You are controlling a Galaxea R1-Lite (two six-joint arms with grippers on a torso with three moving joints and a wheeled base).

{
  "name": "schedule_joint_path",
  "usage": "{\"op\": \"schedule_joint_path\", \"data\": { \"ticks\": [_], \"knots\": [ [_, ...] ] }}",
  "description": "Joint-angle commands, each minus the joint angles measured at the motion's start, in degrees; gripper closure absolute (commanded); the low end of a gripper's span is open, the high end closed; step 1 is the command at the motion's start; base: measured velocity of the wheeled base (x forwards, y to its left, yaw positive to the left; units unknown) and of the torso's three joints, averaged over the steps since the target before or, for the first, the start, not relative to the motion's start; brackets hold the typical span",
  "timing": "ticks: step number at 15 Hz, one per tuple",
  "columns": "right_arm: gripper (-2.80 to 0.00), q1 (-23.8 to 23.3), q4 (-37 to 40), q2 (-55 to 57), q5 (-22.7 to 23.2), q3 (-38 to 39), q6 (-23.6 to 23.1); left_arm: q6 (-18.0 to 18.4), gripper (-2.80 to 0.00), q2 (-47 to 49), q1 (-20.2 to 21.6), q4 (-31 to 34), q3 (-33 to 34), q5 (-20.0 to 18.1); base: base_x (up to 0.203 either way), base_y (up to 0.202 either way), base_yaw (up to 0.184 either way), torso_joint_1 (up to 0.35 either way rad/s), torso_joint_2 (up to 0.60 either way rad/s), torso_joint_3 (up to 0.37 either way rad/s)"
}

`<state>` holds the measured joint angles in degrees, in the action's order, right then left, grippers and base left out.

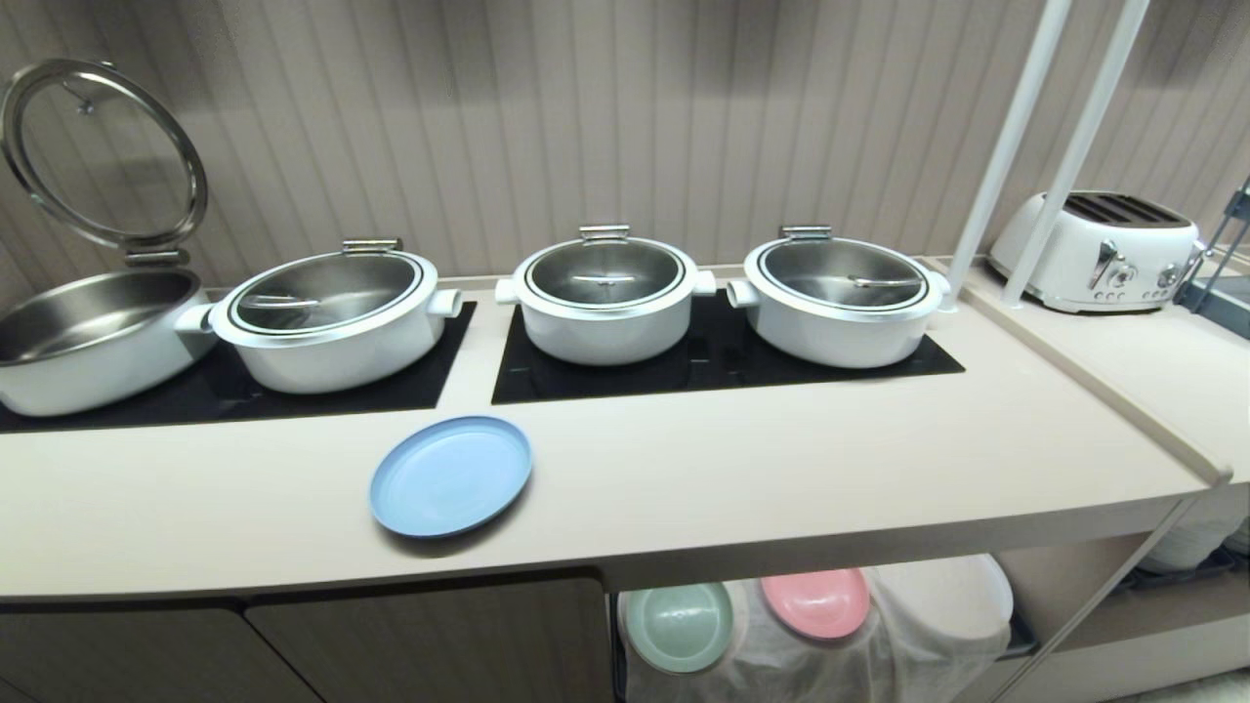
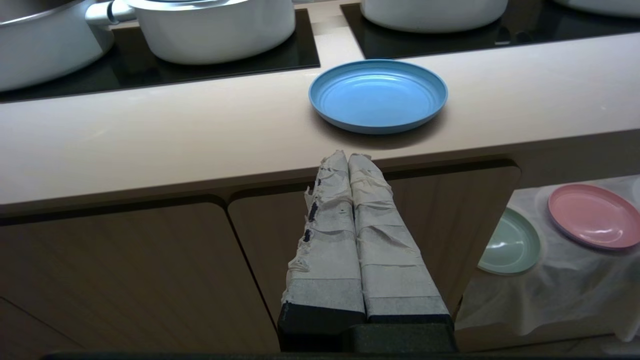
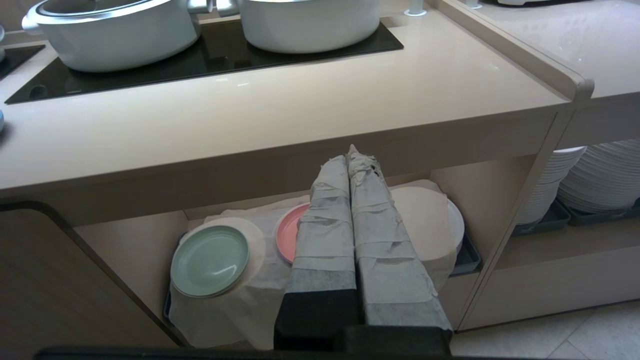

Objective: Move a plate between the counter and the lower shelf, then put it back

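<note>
The light blue plate (image 1: 450, 475) (image 2: 378, 95) lies flat on the beige counter (image 1: 781, 459) (image 2: 150, 135) (image 3: 300, 110), near its front edge, in front of the black cooktop panels. My left gripper (image 2: 348, 156) is shut and empty, hanging in front of the cabinet doors below the counter edge, a little short of the plate. My right gripper (image 3: 348, 152) is shut and empty too, held before the lower shelf (image 1: 937, 605) (image 3: 235, 310), whose white cloth covers plate stacks. Neither gripper shows in the head view.
A mint green plate (image 1: 679, 625) (image 3: 210, 260) and a pink plate (image 1: 815, 602) (image 3: 289, 235) rest on the cloth. Several white lidded pots (image 1: 605, 293) stand on the cooktops. A white toaster (image 1: 1099, 249) sits on the adjoining top; bare white plate stacks (image 3: 595, 175) fill the right compartment.
</note>
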<state>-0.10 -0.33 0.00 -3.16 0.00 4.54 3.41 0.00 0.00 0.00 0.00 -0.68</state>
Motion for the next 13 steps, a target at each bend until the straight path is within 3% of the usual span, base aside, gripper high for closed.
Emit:
{"op": "schedule_joint_path", "data": {
  "ticks": [1,13],
  "knots": [
    [0.0,0.0,0.0,0.0,0.0,0.0,0.0,0.0,0.0,0.1,0.0,0.0,0.0,0.0,0.0,0.0,0.0,0.0,0.0,0.0],
    [0.0,0.0,0.0,0.0,0.0,0.0,0.1,0.0,0.0,0.1,0.0,0.0,0.0,0.0,0.0,0.0,0.0,0.0,0.0,0.0]
  ]
}}
